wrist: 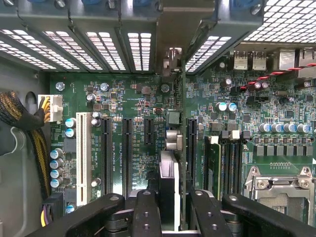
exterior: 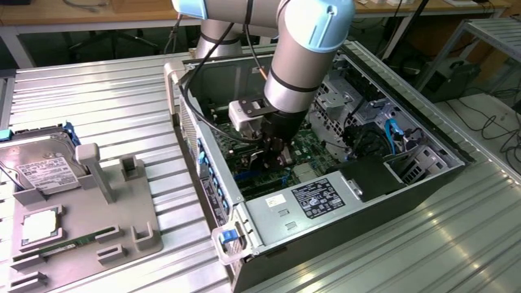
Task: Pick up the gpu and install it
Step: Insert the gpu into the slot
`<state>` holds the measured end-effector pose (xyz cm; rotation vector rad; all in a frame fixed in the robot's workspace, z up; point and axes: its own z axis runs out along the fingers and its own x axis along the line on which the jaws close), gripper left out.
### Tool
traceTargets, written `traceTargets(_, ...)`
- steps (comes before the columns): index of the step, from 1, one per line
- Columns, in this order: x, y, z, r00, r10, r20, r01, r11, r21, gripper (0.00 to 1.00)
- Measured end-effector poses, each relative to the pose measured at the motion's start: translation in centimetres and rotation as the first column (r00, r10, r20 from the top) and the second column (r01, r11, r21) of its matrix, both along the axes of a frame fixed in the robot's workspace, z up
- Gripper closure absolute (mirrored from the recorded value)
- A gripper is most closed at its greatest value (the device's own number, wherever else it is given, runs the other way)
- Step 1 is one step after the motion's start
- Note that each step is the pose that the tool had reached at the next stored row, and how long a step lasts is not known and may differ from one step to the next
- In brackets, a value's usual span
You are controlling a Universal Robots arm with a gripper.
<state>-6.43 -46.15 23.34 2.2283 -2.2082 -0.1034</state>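
Wrist view showed the gripper (wrist: 168,207) clamped on the gpu (wrist: 168,182), held edge-on between the fingers (wrist: 145,212), its long axis running along the motherboard (wrist: 123,98) slots, seemingly just above one, inside the case (exterior: 326,238).

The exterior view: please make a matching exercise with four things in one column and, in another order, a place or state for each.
Things:
1. gpu
2. hard drive
3. memory stick
4. computer case

Places or states:
A. lying in a slot of the grey holder, near its front edge
B. open on its side, the motherboard exposed
C. held edge-on between the fingers, above the motherboard slots
D. resting at the holder's far end, white label up

Pairs: 1-C, 2-D, 3-A, 4-B
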Motion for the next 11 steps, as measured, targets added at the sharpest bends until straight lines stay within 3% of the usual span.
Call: traceTargets(11, 0.0, 0.01, -0.38, 1.0, 0.0, 0.0001, 0.0, 1.0, 0.0004, 0.72)
